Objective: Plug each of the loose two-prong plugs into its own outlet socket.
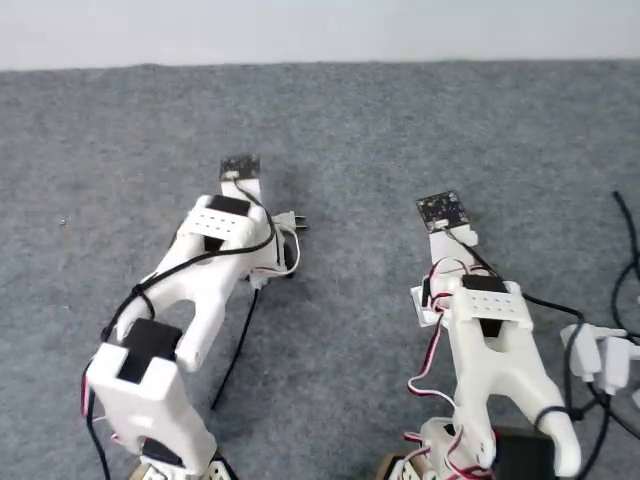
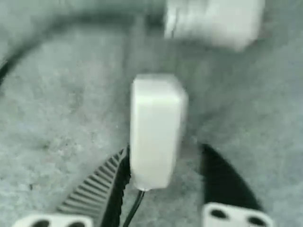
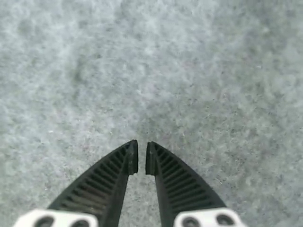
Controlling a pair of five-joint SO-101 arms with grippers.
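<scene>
A white outlet socket [image 2: 156,130] with a black cable stands between the fingers of my left gripper [image 2: 163,153]. It rests against the ribbed finger [image 2: 102,182], and a gap shows between it and the other finger [image 2: 222,179]. From above, a plug's prongs [image 1: 297,222] stick out to the right of the left gripper [image 1: 285,245]. The blurred white plug [image 2: 215,21] lies just beyond the socket. My right gripper [image 3: 141,158] is shut on nothing, low over bare carpet. The right arm [image 1: 485,310] is at centre right.
White plug or socket pieces [image 1: 600,355] with black cables [image 1: 630,270] lie at the right edge, beside the right arm. A black cable [image 1: 235,350] trails back along the left arm. Grey carpet [image 1: 400,130] covers the table to the far white wall.
</scene>
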